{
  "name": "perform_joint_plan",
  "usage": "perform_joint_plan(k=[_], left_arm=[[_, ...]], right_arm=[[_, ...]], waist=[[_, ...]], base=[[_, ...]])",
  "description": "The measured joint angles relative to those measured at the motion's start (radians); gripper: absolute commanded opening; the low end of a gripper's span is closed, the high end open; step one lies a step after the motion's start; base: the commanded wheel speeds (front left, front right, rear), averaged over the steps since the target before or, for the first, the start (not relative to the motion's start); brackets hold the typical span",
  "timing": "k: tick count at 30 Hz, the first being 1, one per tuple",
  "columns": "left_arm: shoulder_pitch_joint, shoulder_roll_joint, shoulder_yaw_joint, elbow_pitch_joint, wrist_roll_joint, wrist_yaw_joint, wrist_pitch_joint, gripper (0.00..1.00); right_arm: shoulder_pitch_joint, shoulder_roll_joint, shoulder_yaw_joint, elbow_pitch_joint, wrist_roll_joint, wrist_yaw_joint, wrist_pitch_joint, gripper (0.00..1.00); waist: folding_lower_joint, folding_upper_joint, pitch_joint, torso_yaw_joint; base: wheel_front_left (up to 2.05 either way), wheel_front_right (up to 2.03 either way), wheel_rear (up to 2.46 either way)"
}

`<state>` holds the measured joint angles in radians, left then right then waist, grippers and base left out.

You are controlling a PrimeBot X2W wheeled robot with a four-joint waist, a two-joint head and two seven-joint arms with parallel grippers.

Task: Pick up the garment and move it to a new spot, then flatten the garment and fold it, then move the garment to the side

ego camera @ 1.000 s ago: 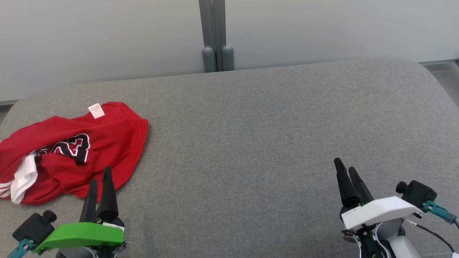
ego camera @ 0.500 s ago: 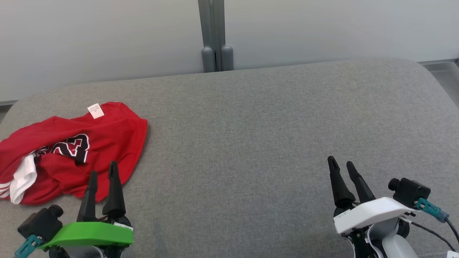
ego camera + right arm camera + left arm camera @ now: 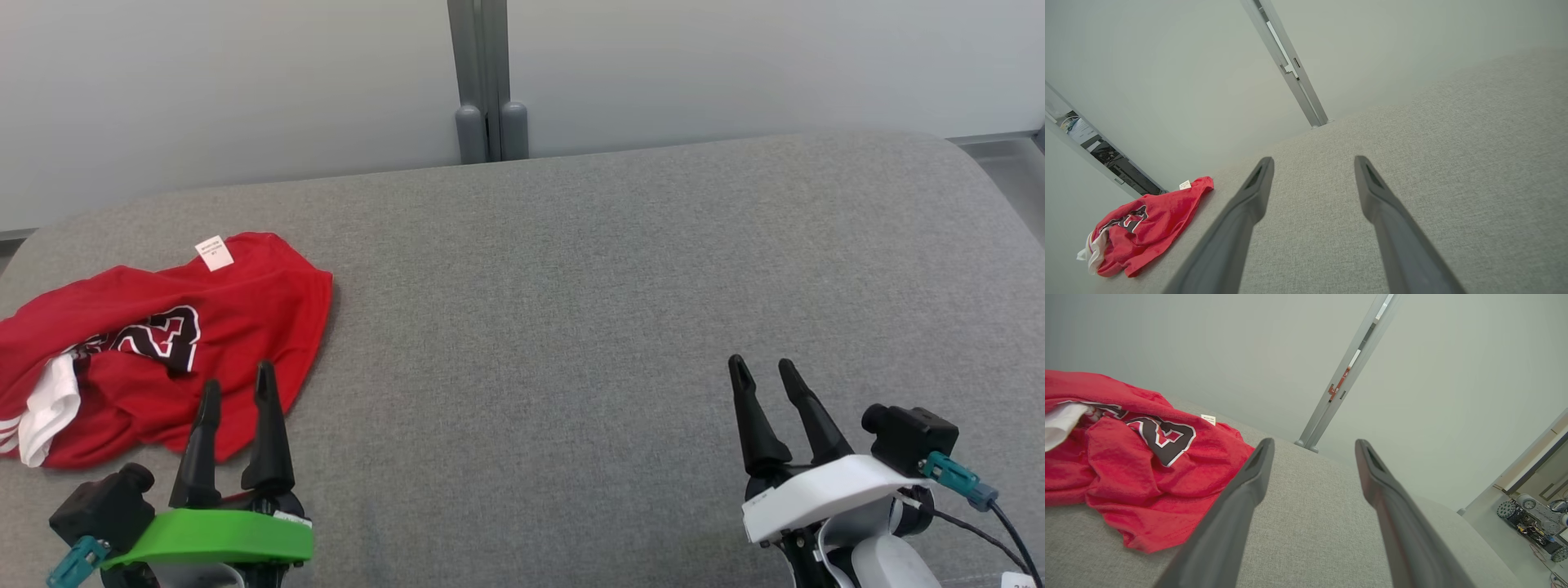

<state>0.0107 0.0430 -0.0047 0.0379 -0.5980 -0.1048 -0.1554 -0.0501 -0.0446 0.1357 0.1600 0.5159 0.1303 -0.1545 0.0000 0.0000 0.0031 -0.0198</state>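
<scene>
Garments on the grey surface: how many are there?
1. A crumpled red jersey lies at the left of the grey surface, just ahead of the left gripper. White cloth at its left end looks part of it; another piece could hide beneath.

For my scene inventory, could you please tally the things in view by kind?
Red garment: 1
Grippers: 2, the left gripper and the right gripper, both open
Grey padded surface: 1
Total: 4
</scene>
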Motion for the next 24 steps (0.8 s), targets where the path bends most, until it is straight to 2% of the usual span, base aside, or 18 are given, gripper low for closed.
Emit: perform_joint_plan(k=[18, 24], left_arm=[[0.01, 0.001, -0.017, -0.025, 0.154, -0.008, -0.041, 1.0], [0.024, 0.002, -0.007, -0.007, 0.199, 0.009, -0.058, 1.0]], right_arm=[[0.002, -0.001, 0.035, -0.011, -0.169, 0.0, -0.041, 1.0], [0.003, -0.002, 0.035, -0.018, -0.226, 0.0, -0.057, 1.0]], waist=[[0.0, 0.0, 0.002, -0.004], [0.0, 0.0, 0.001, -0.005]], base=[[0.0, 0.0, 0.0], [0.0, 0.0, 0.0]])
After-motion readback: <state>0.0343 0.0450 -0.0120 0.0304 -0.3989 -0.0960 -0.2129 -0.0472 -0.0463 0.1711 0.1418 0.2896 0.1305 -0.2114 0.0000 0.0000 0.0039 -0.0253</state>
